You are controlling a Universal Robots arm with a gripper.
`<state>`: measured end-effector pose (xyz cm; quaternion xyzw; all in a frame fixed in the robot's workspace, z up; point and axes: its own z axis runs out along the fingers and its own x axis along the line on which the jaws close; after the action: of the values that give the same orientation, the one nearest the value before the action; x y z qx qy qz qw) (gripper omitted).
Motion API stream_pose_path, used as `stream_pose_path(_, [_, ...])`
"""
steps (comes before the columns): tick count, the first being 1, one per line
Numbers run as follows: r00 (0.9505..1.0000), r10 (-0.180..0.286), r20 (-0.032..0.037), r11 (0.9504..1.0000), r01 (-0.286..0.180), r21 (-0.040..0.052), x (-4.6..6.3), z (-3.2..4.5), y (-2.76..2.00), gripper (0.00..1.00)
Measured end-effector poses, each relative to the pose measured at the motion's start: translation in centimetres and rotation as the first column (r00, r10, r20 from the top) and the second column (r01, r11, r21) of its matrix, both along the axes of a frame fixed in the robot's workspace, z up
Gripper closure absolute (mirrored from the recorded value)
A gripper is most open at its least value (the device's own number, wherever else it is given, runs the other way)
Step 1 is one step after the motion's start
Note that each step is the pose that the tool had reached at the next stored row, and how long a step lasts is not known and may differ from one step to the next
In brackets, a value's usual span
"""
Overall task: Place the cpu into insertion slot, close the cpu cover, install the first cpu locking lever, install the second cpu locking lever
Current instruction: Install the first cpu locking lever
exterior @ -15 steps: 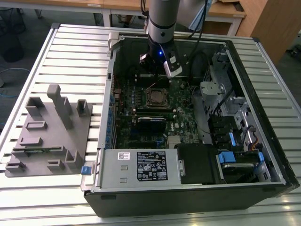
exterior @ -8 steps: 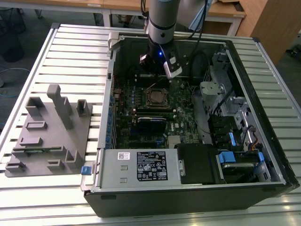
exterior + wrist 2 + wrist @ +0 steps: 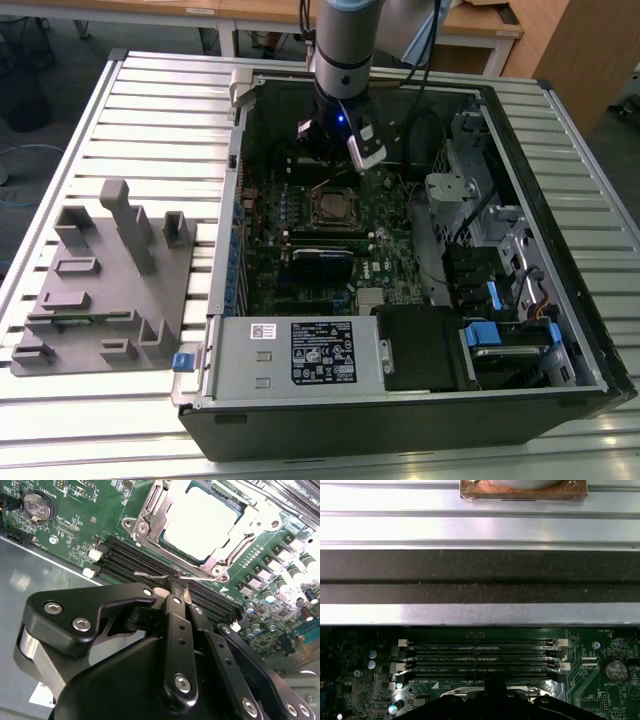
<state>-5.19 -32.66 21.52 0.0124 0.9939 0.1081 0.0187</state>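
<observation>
- Exterior view: even light brightens the tabletop [image 3: 150, 110]; the computer case [image 3: 300, 432] interior sits shadowed.
- Second wrist view: glare whitens the cpu [image 3: 200, 522] top.
- First wrist view: metal rail [image 3: 480, 530] gleams pale; the circuit board [image 3: 350, 655] is dim.

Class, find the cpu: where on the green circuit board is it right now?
In the second wrist view the cpu lies framed by the cpu cover, right beside the long black memory slots.
</observation>
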Motion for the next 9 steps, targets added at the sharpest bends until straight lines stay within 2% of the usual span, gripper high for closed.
stream_pose_path(9, [1.0000,0.002,0.0078,1.0000,-0.002,0.0001,0.00,-0.57,0.00,0.90])
